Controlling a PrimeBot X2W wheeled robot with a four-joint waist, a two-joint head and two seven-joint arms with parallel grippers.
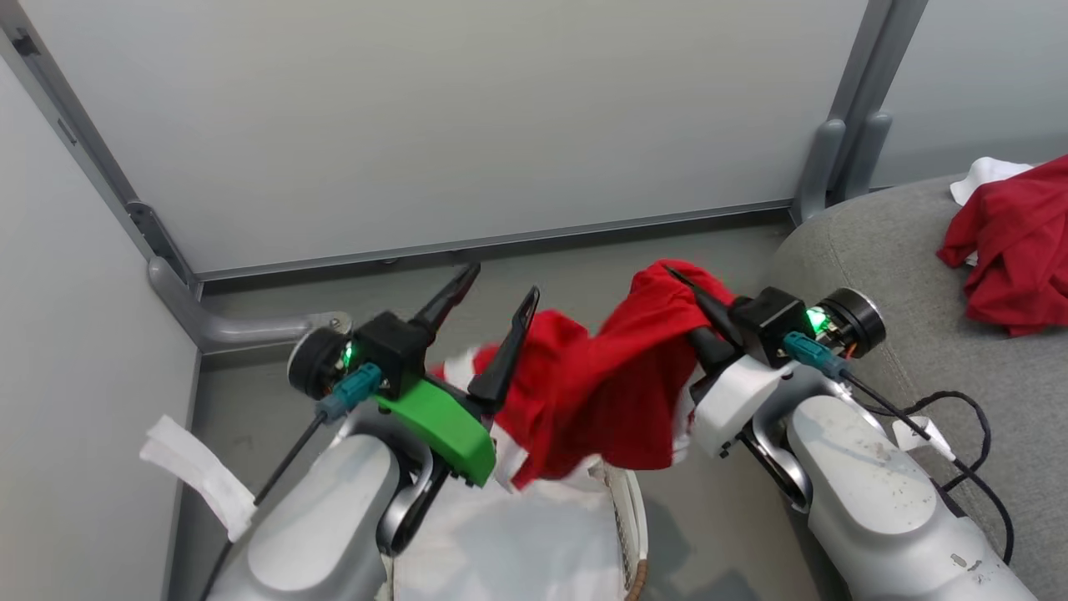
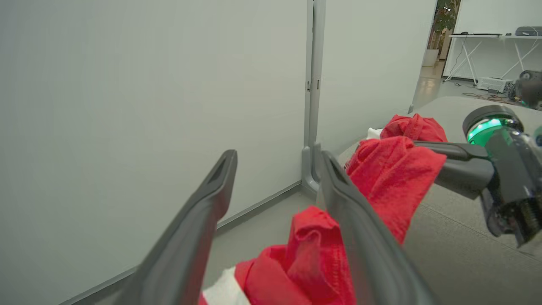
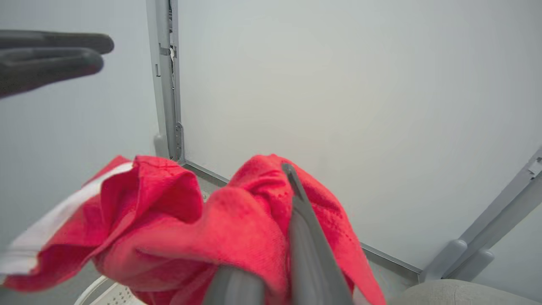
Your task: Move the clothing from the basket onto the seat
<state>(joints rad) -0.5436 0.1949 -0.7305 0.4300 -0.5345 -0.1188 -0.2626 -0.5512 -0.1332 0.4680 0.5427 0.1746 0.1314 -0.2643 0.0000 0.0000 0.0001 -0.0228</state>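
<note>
A bright red garment [image 1: 609,376] with white trim hangs in the air above the basket [image 1: 632,517], whose white liner lies below it. My right gripper [image 1: 677,275] is shut on the garment's upper edge, beside the seat's rounded corner. In the right wrist view the cloth [image 3: 190,237] drapes over my shut right gripper [image 3: 291,169]. My left gripper [image 1: 503,281] stands open just left of the garment; in the left wrist view its fingers [image 2: 211,186] are spread, with red cloth [image 2: 313,254] low against the right-hand one. Another red garment [image 1: 1010,250] lies on the grey seat [image 1: 868,250].
Pale partition walls with grey posts [image 1: 834,159] close off the back and left. A grey bracket [image 1: 225,325] sits at the floor corner. Black cables [image 1: 968,434] trail over the seat's front. A white tag [image 1: 196,472] hangs off my left forearm.
</note>
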